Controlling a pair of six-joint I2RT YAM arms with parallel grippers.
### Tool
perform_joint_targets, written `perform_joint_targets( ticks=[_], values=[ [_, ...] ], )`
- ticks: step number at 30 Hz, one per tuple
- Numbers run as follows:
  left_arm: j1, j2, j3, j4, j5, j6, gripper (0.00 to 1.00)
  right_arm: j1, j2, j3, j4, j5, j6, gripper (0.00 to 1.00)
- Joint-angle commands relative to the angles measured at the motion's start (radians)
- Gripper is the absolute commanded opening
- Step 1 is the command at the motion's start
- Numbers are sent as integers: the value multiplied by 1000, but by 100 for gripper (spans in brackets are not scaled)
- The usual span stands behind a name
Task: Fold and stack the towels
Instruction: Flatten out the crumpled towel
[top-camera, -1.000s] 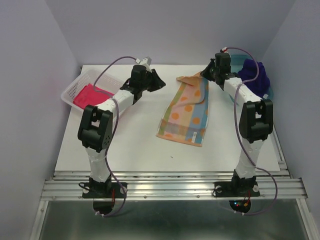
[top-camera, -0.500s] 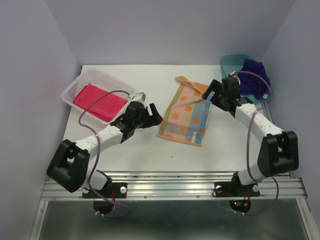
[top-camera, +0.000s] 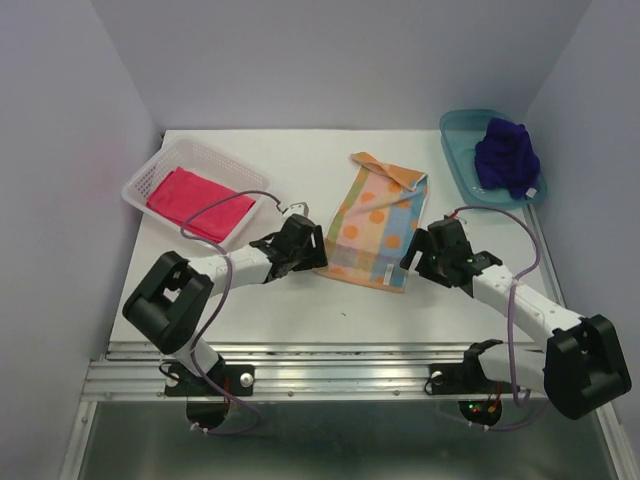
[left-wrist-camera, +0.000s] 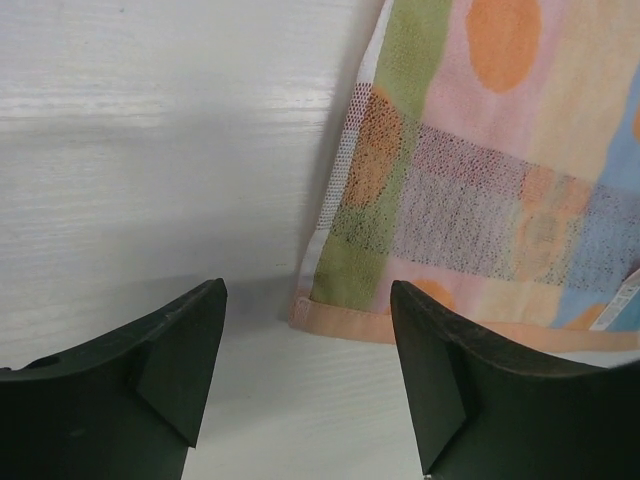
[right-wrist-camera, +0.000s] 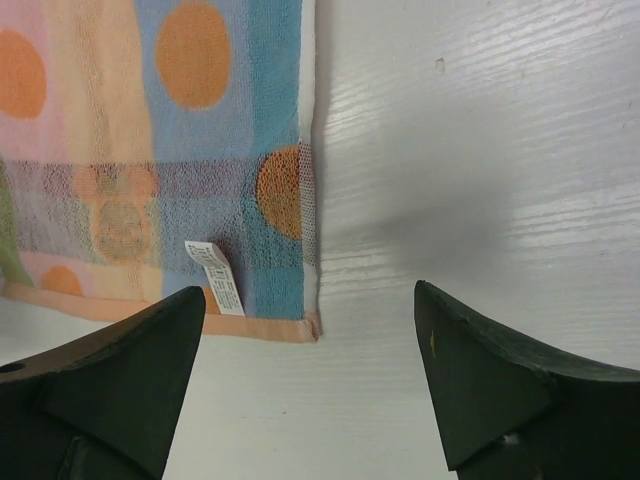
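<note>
Orange polka-dot towel (top-camera: 375, 222) lies flat around the middle of the table (top-camera: 300, 310), its long axis running from the near edge toward the far edge and leaning a little toward the far right corner. Its short near hem faces both claws. The left gripper (left-wrist-camera: 307, 295) sits low at the hem's left corner, and in its wrist view that corner lies just ahead of the gap between the two widely parted fingers, which hold nothing. The right gripper (right-wrist-camera: 310, 293) mirrors it at the hem's right corner, spread just as wide and empty, with the corner and a small white label (right-wrist-camera: 215, 275) just ahead of its fingers. Each arm is therefore nearest its own corner. Both reach in low over the tabletop, the left elbow out toward the left edge, the right toward the near right corner, wrists turned inward. The likely next move is a pinch on both near corners, to carry the hem along the long axis to the far end, where one corner is already turned over. Toward the far left corner the pink-red towel (top-camera: 198, 200) lies folded in a white basket (top-camera: 160, 165). At the far right corner the purple-blue towel (top-camera: 507, 155) is bunched in a teal tray (top-camera: 462, 135).
</note>
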Motion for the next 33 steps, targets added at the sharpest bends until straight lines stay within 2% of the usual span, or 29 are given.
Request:
perform_joint_targets(
  ticks=[1, 7, 9, 11, 16, 27, 29, 33],
  values=[
    [-25, 59, 63, -67, -70, 1, 75, 4, -21, -21, 10, 61, 8, 89],
    [-100, 105, 71, -81, -116, -22, 73, 4, 11, -41, 38, 44, -1, 84],
    [-108, 128, 86, -136, -135, -33, 68, 4, 14, -43, 38, 44, -3, 83],
    [-124, 165, 112, -171, -194, -62, 60, 4, 11, -46, 35, 49, -3, 82],
    [-151, 196, 126, -245, -234, -91, 60, 2, 5, -46, 29, 64, -9, 81],
    [-183, 188, 71, -271, -225, -185, 49, 5, -6, -56, 32, 40, -27, 79],
    [-197, 206, 80, -277, -222, -188, 41, 8, -3, -53, 32, 34, -31, 78],
    [-217, 219, 85, -323, -250, -220, 34, 18, -1, -55, 26, 43, -29, 77]
  ],
)
